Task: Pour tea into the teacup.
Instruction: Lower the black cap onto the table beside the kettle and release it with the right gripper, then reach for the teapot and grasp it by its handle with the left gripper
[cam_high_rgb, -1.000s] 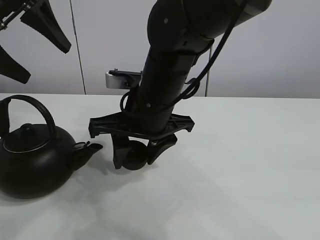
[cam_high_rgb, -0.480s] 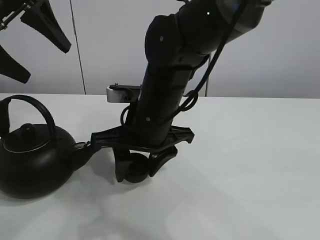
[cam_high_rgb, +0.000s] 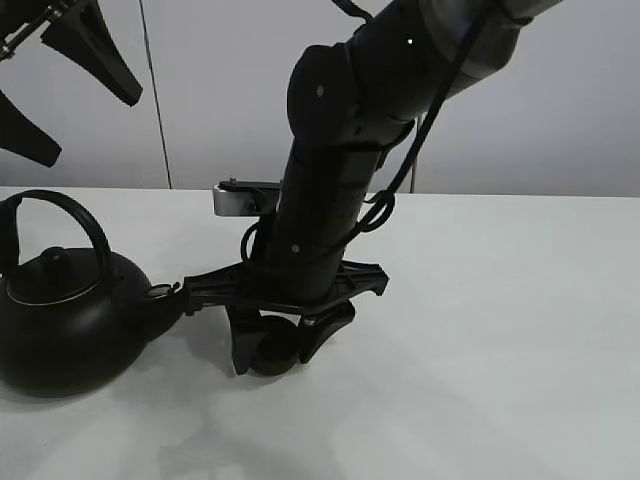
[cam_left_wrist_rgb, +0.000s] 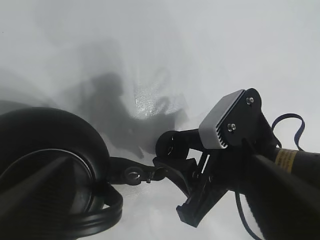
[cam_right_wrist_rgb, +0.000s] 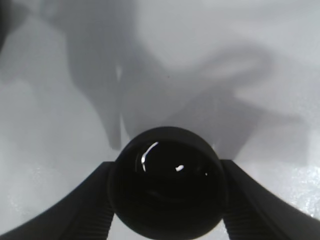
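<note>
Where the right arm hides much, high view: right claw clenches the teacup beside the teapot, down at the counter; left claw splayed, cropped | left wrist: yellow label unreadable | right wrist: teacup's near edge cut off.

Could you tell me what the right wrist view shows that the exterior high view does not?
Only the right wrist view: the teacup's dark interior from above, with small glints, and a finger against each side. Only the exterior high view: the teapot with its spout toward the teacup, the left gripper open and raised, and the right arm. Both: the right gripper shut on the teacup over the white table.
</note>
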